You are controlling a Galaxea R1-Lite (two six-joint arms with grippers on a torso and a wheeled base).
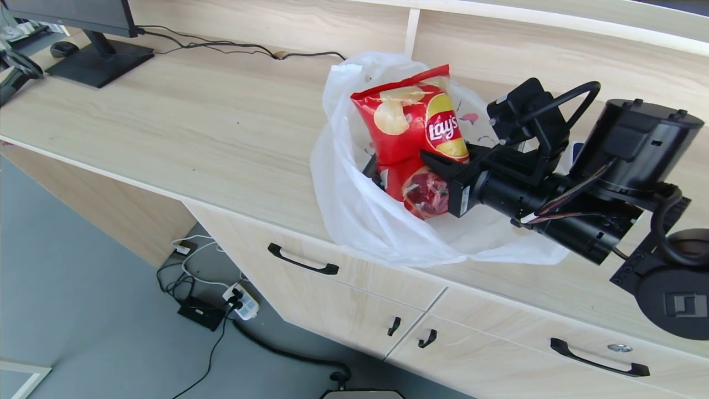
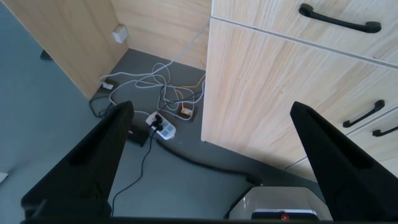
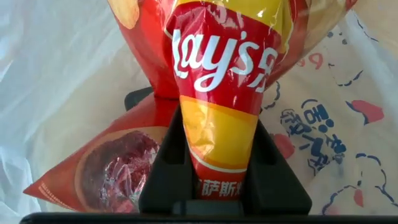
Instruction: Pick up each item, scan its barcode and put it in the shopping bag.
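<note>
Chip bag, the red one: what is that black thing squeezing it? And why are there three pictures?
That black thing is the robot's right arm. The right fingers at its end are shut on the chip bag, holding it in the mouth of a white shopping bag on a wooden counter. A black item already lies in the bag. The big picture comes from a camera on the robot's head, looking down. The close-up comes from a camera on the right wrist. The third comes from the left wrist: the left fingers are open, holding nothing, near a cupboard and floor cables.
</note>
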